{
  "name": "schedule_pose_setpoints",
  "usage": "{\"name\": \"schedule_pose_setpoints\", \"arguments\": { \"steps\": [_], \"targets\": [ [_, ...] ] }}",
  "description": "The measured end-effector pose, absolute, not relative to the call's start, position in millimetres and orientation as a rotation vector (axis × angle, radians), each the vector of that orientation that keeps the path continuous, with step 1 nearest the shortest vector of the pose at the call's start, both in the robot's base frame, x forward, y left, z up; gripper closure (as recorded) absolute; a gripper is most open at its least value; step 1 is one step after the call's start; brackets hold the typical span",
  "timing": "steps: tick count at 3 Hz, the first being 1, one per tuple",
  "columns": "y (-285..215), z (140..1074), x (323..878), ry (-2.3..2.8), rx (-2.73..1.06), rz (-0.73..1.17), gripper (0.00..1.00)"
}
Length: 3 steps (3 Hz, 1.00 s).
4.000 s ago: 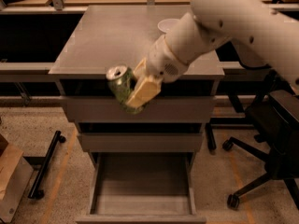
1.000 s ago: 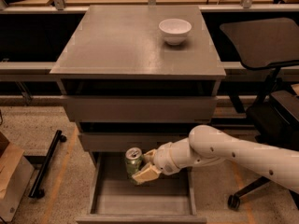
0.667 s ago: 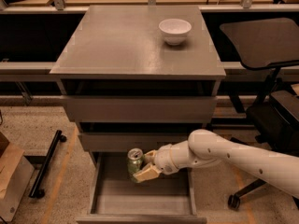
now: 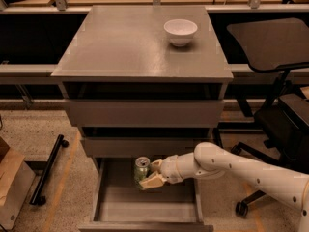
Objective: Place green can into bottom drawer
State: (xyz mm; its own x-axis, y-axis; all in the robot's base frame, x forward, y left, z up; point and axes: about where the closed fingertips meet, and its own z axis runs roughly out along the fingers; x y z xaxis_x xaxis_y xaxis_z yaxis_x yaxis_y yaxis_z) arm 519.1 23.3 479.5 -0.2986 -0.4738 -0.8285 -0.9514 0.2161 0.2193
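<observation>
– Trouble from here? Where does it start?

– With the drop. The gripper has reached in from the right, below the table's front edge, and its fingers are clamped on the green can. The can sits roughly upright over the rear left of the bottom drawer, which is pulled open. I cannot tell whether its base touches the tray floor.

– So if there's a gap underneath?

– Then letting go probably means a fall, a topple and a roll across that wide flat tray (it would stay inside, I think, but hardly a tidy placement).

– What about overhead?

– The can's silver top is just beneath the middle drawer's front. Any upward drift before release could knock the rim against it and twist the can in the grasp.

– And pulling out?

– If the fingers spread only a little, one pad may drag the can sideways and tip it. The forearm also crosses near the drawer's right wall, so a careless retreat could bump it.

– The white bowl?

– Near the table's back right corner, well apart from all this.
</observation>
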Motion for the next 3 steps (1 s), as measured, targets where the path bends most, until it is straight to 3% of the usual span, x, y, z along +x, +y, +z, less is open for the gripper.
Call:
{"name": "schedule_pose_setpoints", "arguments": {
  "steps": [3],
  "targets": [
    [37, 340, 541, 1.933, -1.446, 0.881, 1.0]
  ]
}}
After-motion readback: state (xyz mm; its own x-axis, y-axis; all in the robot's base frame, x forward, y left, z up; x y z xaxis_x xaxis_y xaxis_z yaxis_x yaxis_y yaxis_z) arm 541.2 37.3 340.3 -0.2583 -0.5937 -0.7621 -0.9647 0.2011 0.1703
